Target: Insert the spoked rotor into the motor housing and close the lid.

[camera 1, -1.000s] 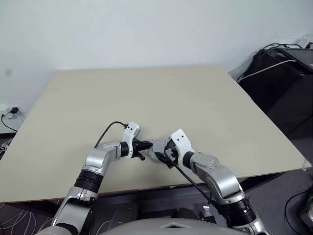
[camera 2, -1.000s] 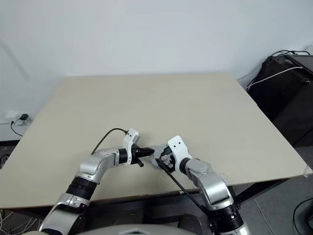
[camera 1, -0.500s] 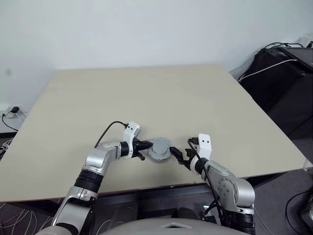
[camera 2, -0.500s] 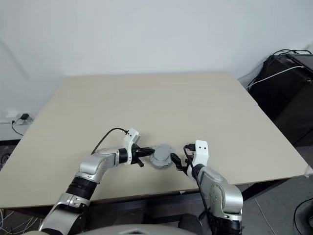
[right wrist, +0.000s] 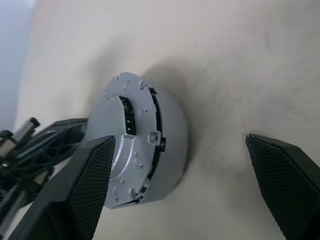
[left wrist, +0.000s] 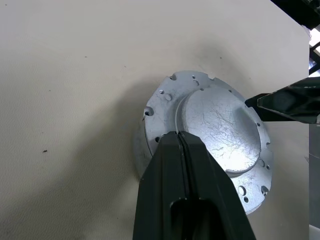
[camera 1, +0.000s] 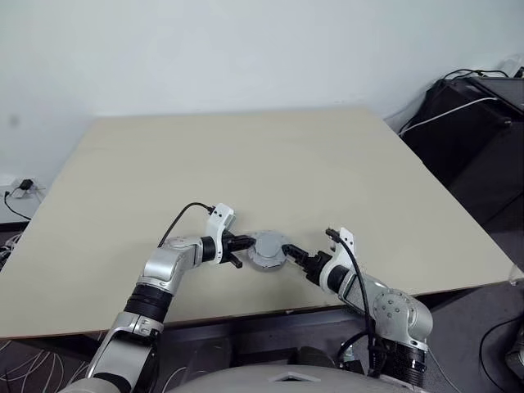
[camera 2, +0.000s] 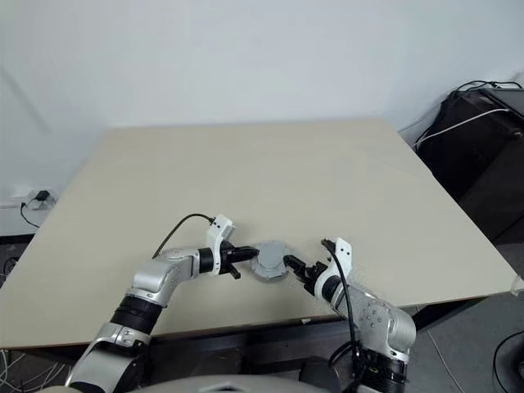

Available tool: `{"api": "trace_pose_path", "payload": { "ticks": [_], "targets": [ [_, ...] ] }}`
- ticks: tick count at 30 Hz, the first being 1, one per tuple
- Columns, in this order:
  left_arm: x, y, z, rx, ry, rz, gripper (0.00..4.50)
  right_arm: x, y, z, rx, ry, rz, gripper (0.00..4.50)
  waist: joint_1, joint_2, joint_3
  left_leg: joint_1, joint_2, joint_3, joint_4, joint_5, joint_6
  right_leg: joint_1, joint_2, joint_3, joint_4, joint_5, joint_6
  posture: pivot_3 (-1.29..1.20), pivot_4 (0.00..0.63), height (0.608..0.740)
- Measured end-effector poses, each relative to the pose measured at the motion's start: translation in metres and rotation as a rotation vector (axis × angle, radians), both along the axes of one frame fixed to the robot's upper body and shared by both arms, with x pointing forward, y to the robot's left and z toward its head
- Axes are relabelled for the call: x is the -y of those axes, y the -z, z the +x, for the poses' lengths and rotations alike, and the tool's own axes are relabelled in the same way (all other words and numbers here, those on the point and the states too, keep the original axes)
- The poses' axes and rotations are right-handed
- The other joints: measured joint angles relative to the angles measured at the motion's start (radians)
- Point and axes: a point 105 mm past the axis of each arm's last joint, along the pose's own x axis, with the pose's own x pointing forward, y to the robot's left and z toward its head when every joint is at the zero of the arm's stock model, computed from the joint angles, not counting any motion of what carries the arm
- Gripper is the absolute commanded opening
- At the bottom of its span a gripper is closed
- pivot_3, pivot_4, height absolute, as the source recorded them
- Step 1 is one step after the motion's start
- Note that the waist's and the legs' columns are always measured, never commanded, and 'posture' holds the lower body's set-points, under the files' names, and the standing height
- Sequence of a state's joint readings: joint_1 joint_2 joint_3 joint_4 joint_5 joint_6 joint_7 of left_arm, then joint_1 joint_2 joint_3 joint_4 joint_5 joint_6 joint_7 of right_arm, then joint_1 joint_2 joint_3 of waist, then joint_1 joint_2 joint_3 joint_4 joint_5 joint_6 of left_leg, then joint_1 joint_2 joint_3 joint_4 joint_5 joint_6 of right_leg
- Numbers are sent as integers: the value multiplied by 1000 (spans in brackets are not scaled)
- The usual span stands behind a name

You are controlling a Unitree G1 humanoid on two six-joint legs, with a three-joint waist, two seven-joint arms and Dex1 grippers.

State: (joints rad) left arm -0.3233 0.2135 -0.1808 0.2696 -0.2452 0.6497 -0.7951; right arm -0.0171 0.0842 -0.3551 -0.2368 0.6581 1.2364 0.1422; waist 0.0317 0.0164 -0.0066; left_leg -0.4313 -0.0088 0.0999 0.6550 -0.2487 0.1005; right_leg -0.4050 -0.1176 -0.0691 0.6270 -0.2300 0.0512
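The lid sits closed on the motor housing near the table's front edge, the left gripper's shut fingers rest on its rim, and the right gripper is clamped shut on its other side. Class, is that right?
One thing is wrong. The right gripper is open, not clamped: the right wrist view shows its fingers spread wide with the lid apart from them. The rest stands: left gripper shut on the rim, near the table front edge.

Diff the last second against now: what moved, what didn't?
The right gripper, which was over the lid and covering it, came off it and swung out to the right; it now sits beside the lid with jaws open. The left gripper stayed shut against the lid's left edge, and the lid stayed put on the table.
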Motion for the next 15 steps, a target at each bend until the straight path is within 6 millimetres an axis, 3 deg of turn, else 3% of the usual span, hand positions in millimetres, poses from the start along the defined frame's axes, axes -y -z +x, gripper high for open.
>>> {"api": "trace_pose_path", "payload": {
  "ticks": [15],
  "targets": [
    [-4,1,-1,3,-15,5,0,-16,2,3,-67,1,144,4474,-13,1,0,1,0,0,0,0,0,0,0,1,0,0,0,0,0,740]
  ]
}}
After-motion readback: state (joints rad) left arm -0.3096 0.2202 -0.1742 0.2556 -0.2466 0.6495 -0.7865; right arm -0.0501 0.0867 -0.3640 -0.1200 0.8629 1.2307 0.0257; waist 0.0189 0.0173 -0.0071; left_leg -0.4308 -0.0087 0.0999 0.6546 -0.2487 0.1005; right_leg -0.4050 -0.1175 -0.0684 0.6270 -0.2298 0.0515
